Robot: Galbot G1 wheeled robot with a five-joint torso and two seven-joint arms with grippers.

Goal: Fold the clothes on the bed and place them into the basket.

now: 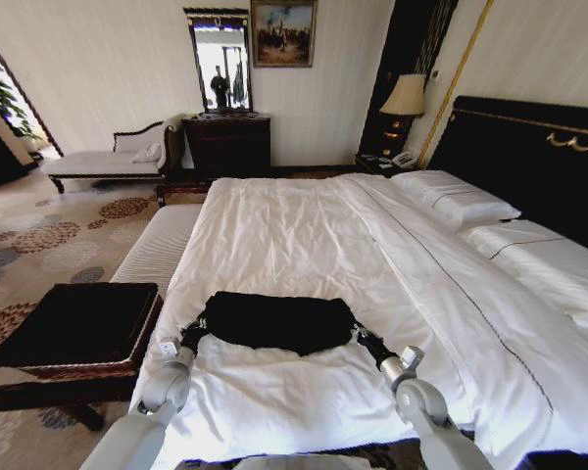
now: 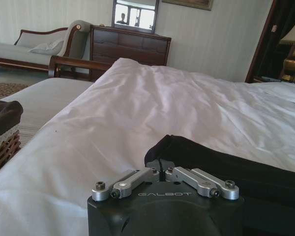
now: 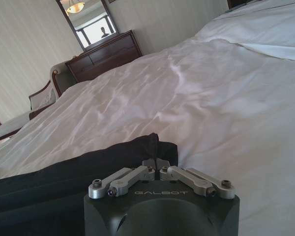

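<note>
The left gripper (image 1: 195,330) and right gripper (image 1: 360,336) are each clenching one end of a black T-shirt (image 1: 277,320), folded into a flat band, with fingers (image 2: 154,163) pinched on the fabric. The shirt is lying across the near end of a large white-duveted bed (image 1: 304,235). A brown wicker basket with black lining (image 1: 78,325) is sitting beside the bed, on the robot's left.

We see the bed (image 1: 304,235) filling centre frame, white duvet; folded black T-shirt (image 1: 274,321) lies lower centre; pillows (image 1: 456,201) upper right by the headboard (image 1: 529,147).
</note>
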